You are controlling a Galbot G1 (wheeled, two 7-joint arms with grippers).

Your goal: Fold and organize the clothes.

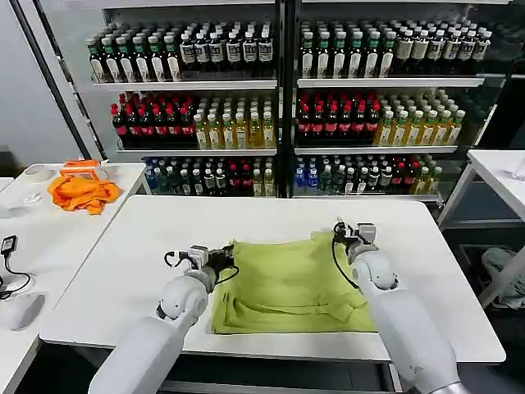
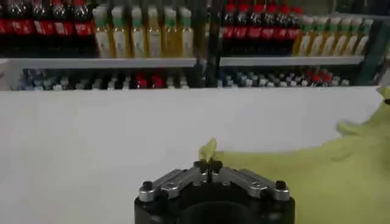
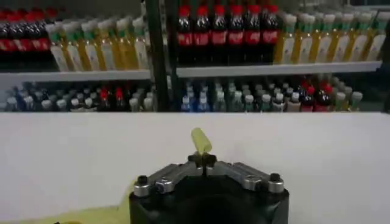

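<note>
While I look down from my head camera, the yellow-green T-shirt (image 1: 287, 283) lies partly folded on the white table (image 1: 123, 263), its near edge doubled over toward me. My left gripper (image 1: 220, 261) sits at the shirt's left edge and my right gripper (image 1: 343, 234) at its far right corner. An orange cloth (image 1: 80, 193) lies on the side table (image 1: 49, 238) to my left, well apart from the shirt.

In my left wrist view, my left fingers (image 2: 208, 166) are clenched on a fold of the T-shirt (image 2: 323, 176), a small tip of fabric poking up between them.

In my right wrist view, my right fingers (image 3: 203, 160) are pinched tight on a corner of the T-shirt (image 3: 200, 140), which sticks up above them.
</note>
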